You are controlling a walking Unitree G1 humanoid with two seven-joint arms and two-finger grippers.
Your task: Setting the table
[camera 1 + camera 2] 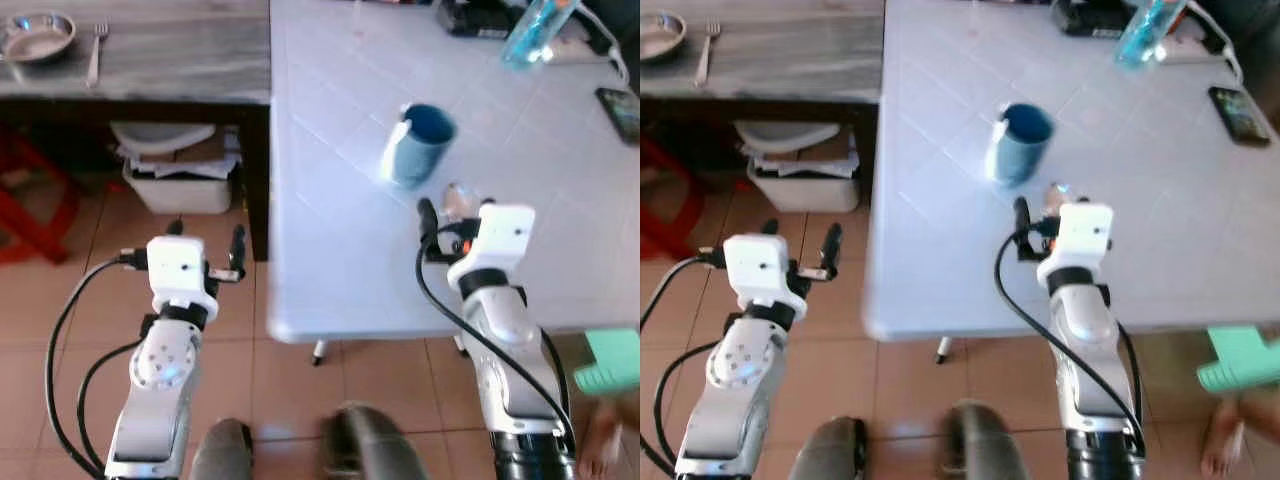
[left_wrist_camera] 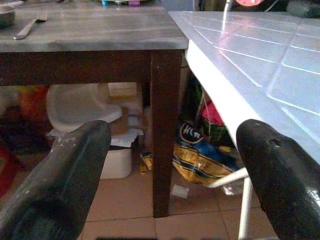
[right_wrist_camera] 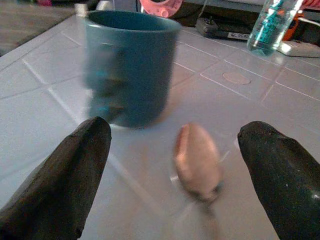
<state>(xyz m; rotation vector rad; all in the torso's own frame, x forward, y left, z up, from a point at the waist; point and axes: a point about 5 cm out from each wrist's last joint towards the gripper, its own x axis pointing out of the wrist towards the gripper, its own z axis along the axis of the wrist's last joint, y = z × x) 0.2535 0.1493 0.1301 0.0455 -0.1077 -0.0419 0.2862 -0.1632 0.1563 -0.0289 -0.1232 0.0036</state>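
Note:
A blue mug [image 1: 418,143] stands upright on the white table [image 1: 330,270], blurred in the right wrist view [image 3: 129,67]. Just in front of it lies a spoon [image 3: 196,162], bowl end towards the mug. My right gripper [image 1: 452,208] hovers low over the table just short of the spoon's bowl end, open, with the spoon between the lines of its fingers [image 3: 75,175]. A metal bowl [image 1: 38,37] and a fork [image 1: 96,52] lie on the grey wooden table [image 1: 180,60] at the far left. My left gripper [image 1: 207,232] is open over the floor, left of the white table's edge.
A water bottle [image 1: 535,30], a black device [image 1: 480,18] and a phone [image 1: 622,110] sit at the white table's far right. A white bin [image 1: 180,175] stands under the wooden table, a red stool [image 1: 25,200] beside it. A green object [image 1: 610,362] and a person's foot [image 1: 600,440] are at lower right.

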